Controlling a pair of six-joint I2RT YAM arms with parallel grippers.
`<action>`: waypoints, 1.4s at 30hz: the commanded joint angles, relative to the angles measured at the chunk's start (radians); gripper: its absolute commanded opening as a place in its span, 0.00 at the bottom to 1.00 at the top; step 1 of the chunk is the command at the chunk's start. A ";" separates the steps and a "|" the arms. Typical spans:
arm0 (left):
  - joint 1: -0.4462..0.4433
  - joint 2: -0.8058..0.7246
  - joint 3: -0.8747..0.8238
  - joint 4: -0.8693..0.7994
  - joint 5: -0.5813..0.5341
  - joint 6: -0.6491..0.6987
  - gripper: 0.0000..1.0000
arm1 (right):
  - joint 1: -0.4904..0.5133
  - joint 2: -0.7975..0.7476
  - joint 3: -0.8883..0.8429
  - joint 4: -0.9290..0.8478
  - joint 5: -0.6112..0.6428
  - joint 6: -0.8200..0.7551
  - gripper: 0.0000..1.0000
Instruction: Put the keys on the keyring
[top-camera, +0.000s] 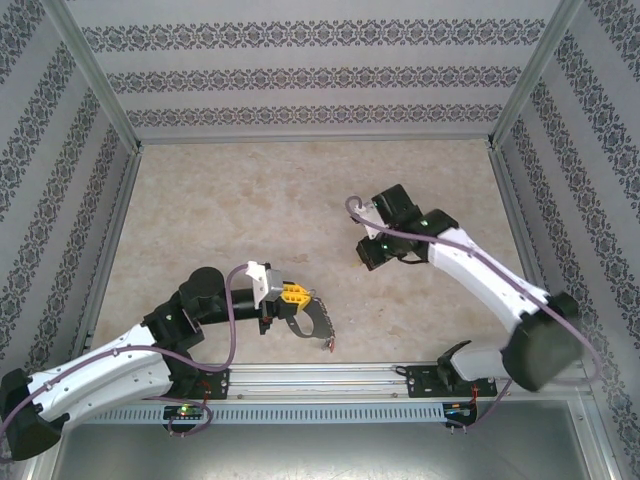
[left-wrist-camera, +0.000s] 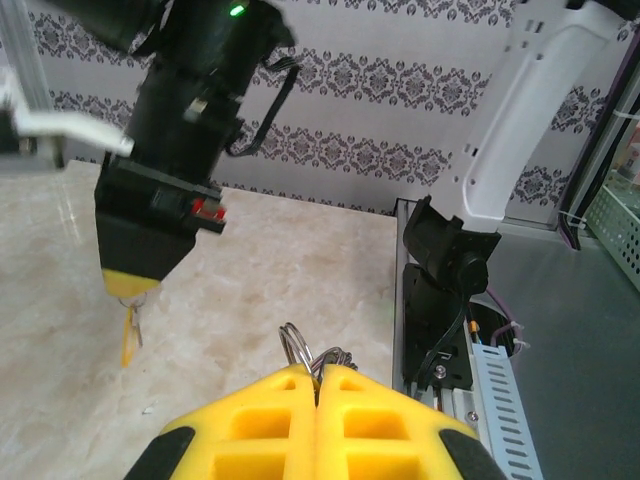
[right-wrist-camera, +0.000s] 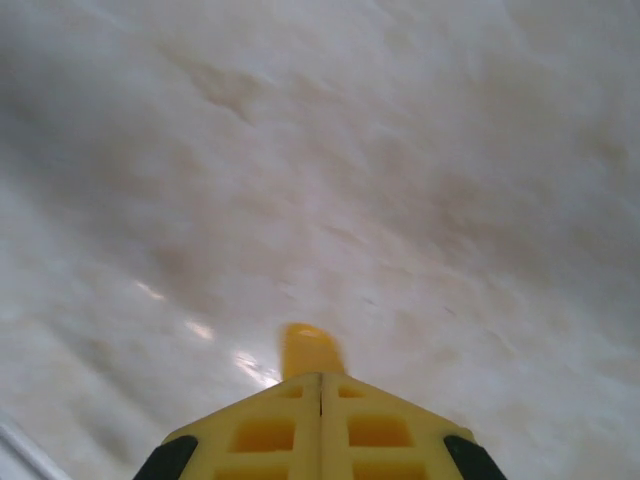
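The left tool (left-wrist-camera: 320, 380) is closed tight on the keyring (left-wrist-camera: 302, 348), and the ring's wire loops poke up just past the yellow fingertips. From above, the rest of the keyring curves away from that tool toward the near edge of the counter (top-camera: 250, 200). The right tool (right-wrist-camera: 320, 380) is closed on a yellow key (right-wrist-camera: 305, 352), which sticks out beyond its fingertips. This key is apart from the keyring, to its right and farther from the arm bases.
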 joint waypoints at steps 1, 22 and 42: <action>0.009 0.009 0.034 0.012 0.000 0.018 0.00 | 0.036 -0.129 -0.102 0.278 -0.193 0.056 0.00; 0.009 0.083 0.271 -0.295 -0.060 0.141 0.00 | 0.199 -0.413 -0.555 1.420 -0.450 0.153 0.00; 0.009 0.214 0.396 -0.379 0.047 0.213 0.00 | 0.200 -0.536 -0.590 1.272 -0.520 0.062 0.00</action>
